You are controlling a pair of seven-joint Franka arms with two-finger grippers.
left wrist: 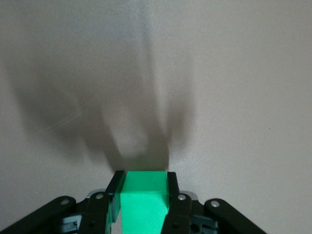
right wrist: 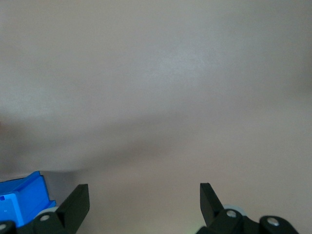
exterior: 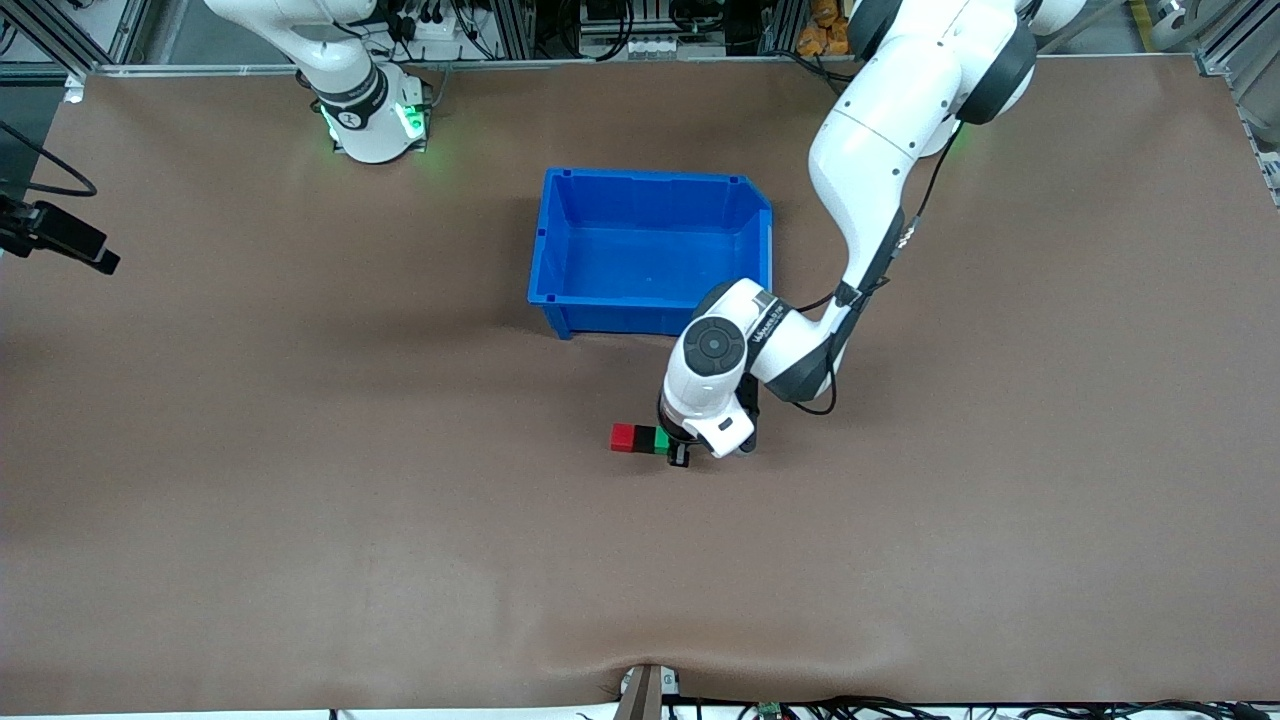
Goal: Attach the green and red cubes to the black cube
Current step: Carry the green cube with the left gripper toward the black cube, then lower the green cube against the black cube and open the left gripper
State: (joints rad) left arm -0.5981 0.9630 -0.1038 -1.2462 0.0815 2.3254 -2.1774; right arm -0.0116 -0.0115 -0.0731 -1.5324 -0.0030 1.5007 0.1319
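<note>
The red cube [exterior: 623, 437], the black cube [exterior: 645, 438] and the green cube [exterior: 661, 440] lie in one row on the table, nearer to the front camera than the blue bin. They look pressed side by side, black in the middle. My left gripper [exterior: 673, 448] is low over the row's end and shut on the green cube [left wrist: 144, 200]. Its fingers [left wrist: 116, 187] press on two sides of that cube. The red and black cubes are hidden in the left wrist view. My right gripper [right wrist: 144, 195] is open and empty above bare table. It is at the left edge of the front view.
A large blue bin [exterior: 620, 315] stands empty mid-table, farther from the front camera than the cubes; its corner shows in the right wrist view [right wrist: 22, 197]. The left arm's elbow reaches past the bin's corner. The right arm's base [exterior: 370, 120] stands at the table's back edge.
</note>
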